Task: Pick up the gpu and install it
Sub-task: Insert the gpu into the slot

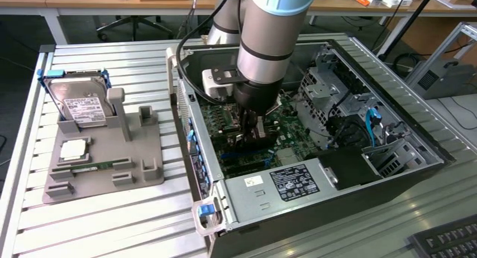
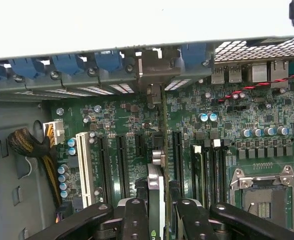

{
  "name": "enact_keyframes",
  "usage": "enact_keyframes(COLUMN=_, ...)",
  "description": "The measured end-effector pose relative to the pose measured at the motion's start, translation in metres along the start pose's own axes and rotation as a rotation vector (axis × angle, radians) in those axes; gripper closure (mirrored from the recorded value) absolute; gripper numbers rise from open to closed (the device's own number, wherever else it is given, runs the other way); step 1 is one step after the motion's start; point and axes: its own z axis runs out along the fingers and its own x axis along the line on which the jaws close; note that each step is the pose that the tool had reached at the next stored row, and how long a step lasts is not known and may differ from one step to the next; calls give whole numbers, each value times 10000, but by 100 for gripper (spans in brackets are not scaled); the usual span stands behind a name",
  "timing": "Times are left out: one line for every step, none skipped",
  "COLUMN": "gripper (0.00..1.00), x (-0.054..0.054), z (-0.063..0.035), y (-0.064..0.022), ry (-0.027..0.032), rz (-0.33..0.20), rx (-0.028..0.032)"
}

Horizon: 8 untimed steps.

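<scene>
Ribbed metal tabletop (image 1: 111, 213) is seen carrying an open computer case (image 1: 387, 180) and, to the exterior view's left, a grey holder (image 1: 104, 174). Desks and a chair base are seen in the background. A hard drive (image 1: 84, 108) is held upright at the far end of the holder, a square chip (image 1: 75, 150) is seated in its middle, and a RAM stick (image 1: 93, 166) is laid flat nearer the front.

The arm (image 1: 265, 46) is lowered into the case, and the gripper (image 2: 159, 210) is placed just above the motherboard (image 2: 227, 145). The gpu (image 2: 157, 185) is clamped edge-on between the two black fingers (image 2: 134, 220), which are closed against its faces. The card is held upright, in line with the slots, between a black slot on one side and a longer black slot (image 2: 177, 155) on the other. Its metal bracket end (image 2: 154, 65) is seen standing at the case's rear wall, among the blue slot clips (image 2: 69, 65). Whether the card's edge is seated in a slot cannot be told.

A white slot (image 2: 84, 162) and a bundle of sleeved cables (image 2: 29, 145) are seen to one side of the card, and the empty CPU socket (image 2: 264, 195) to the other. A power supply (image 1: 287, 185) with a label is mounted at the near end of the case.
</scene>
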Motion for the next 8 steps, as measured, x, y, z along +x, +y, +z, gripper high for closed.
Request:
enact_keyframes(gripper=73, x=0, z=0, y=0, ry=-1, rz=0, rx=0)
enact_keyframes(gripper=73, x=0, z=0, y=0, ry=0, rz=0, rx=0)
enact_keyframes(gripper=73, x=0, z=1, y=0, ry=-1, rz=0, rx=0)
enact_keyframes(gripper=73, x=-1, z=2, y=0, ry=-2, rz=1, rx=1)
enact_keyframes(gripper=73, x=-2, z=2, y=0, ry=-3, rz=0, rx=2)
enact_keyframes(gripper=73, x=-2, z=2, y=0, ry=-2, rz=-1, rx=2)
enact_keyframes(gripper=73, x=-2, z=2, y=0, ry=-1, rz=-4, rx=1)
enact_keyframes(gripper=73, x=-2, z=1, y=0, ry=0, rz=-12, rx=0)
